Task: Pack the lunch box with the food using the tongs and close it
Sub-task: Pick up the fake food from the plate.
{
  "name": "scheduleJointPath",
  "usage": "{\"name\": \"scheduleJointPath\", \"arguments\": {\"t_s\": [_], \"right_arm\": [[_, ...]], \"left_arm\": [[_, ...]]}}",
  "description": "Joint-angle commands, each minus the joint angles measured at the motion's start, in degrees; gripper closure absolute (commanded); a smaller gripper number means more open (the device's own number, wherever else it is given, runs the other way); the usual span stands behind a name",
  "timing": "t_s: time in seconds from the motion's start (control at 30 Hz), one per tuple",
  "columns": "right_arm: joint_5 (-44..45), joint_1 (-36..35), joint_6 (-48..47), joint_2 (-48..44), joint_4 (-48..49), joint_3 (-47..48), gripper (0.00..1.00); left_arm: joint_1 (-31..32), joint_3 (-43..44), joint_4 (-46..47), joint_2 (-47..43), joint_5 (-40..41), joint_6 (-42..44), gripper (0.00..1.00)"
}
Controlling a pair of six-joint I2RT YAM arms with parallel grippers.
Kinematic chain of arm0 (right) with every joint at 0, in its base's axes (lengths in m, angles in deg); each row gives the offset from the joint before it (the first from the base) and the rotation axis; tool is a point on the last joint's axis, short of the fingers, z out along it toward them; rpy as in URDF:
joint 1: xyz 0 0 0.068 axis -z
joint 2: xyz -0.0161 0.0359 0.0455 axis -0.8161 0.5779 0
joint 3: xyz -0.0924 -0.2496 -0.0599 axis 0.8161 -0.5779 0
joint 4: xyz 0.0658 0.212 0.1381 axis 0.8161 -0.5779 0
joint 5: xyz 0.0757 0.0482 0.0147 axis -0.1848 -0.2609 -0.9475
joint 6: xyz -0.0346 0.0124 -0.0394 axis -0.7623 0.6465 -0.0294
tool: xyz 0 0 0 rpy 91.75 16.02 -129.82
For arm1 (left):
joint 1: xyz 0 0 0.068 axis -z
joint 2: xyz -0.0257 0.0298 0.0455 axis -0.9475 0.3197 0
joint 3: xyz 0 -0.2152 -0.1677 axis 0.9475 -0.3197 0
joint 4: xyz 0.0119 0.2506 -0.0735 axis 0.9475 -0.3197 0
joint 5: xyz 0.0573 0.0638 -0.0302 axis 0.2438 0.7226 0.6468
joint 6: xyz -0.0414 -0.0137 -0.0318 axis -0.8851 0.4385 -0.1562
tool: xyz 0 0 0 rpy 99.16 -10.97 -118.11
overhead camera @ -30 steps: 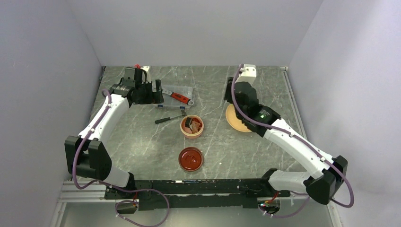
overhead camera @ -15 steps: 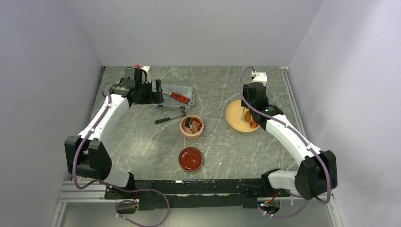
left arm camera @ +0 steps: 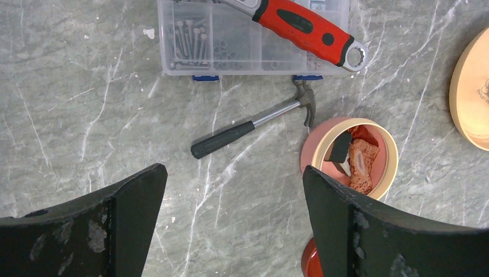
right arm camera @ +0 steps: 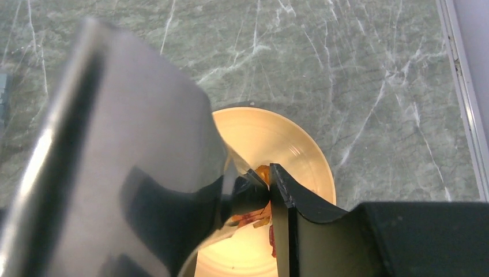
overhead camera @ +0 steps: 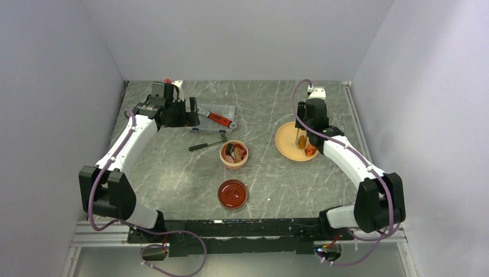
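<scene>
The lunch box [overhead camera: 233,165] stands open at mid-table with several pieces of food inside, a black-and-white roll [left arm camera: 339,151] and a brown piece [left arm camera: 362,164] among them. Its dark red lid [overhead camera: 232,194] lies apart in front of it. My right gripper [overhead camera: 301,128] hangs over the yellow plate [overhead camera: 285,144], shut on the tongs [right arm camera: 127,161], whose tips reach down to an orange food piece [right arm camera: 263,172]. A red piece [overhead camera: 311,151] lies beside it. My left gripper [left arm camera: 233,190] is open and holds nothing, high above the table left of the lunch box [left arm camera: 387,173].
A clear case [left arm camera: 242,37] of screws with a red wrench [left arm camera: 305,26] on it sits at the back left. A small black-handled hammer [left arm camera: 254,124] lies between the case and the lunch box. The right wall and table rail run close beside the plate [right arm camera: 271,133].
My right arm has swung right and down, over the plate, and now holds the tongs tips down on the food. The left arm has not moved.
</scene>
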Motion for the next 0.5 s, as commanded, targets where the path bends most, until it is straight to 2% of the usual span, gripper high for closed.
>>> {"name": "scheduleJointPath", "arguments": {"t_s": [0.0,0.23,0.37,0.47], "right_arm": [[-0.38,0.35,-0.41,0.52,3.64,-0.1,0.55],[3.58,0.51,0.81,0.52,1.98,-0.69,0.57],[2.16,0.61,1.3,0.01,2.16,-1.32,0.63],[1.46,0.61,1.24,-1.19,1.97,-1.57,0.71]], "left_arm": [[-0.26,0.1,1.86,-0.34,0.39,0.38,0.06],[-0.26,0.17,1.77,-0.51,0.3,0.39,0.06],[-0.26,0.08,1.86,-0.6,0.3,0.45,0.06],[-0.3,0.12,1.78,-0.51,0.42,0.39,0.06]]}}
